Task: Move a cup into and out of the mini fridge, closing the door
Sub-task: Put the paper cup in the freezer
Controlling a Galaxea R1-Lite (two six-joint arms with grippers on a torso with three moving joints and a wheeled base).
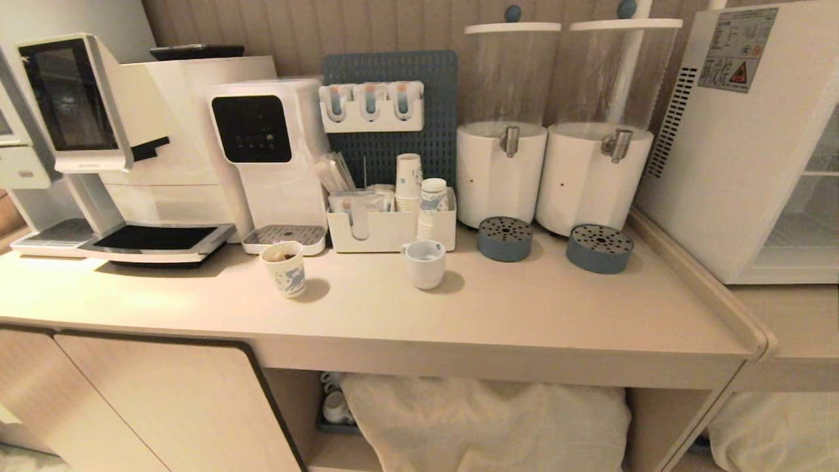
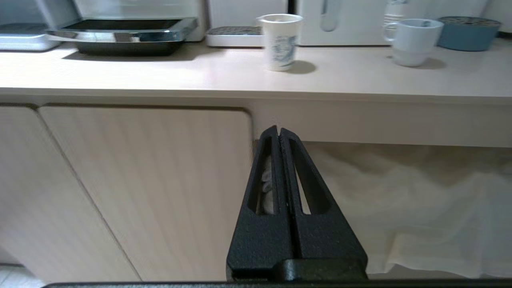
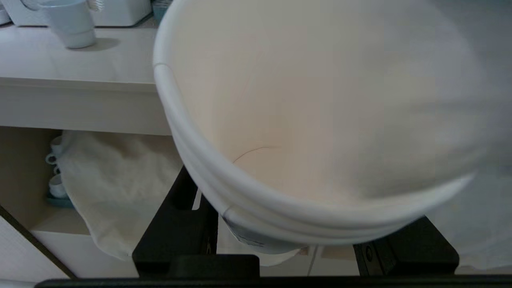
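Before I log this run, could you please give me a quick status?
Left gripper shut, empty, below counter edge. Right gripper holding the cup. Mini fridge at right.

I'm looking at a pale surface (image 1: 524, 314) carrying a coffee machine (image 1: 131, 151) and a water dispenser (image 1: 275, 157) at the back left, a white organiser (image 1: 387, 229), two drink dispensers (image 1: 505, 131) with blue drip trays (image 1: 505, 239), a patterned paper cup (image 1: 285, 269) and a white mug (image 1: 425, 263) sitting out front. The mini fridge (image 1: 741, 144) is standing at right.
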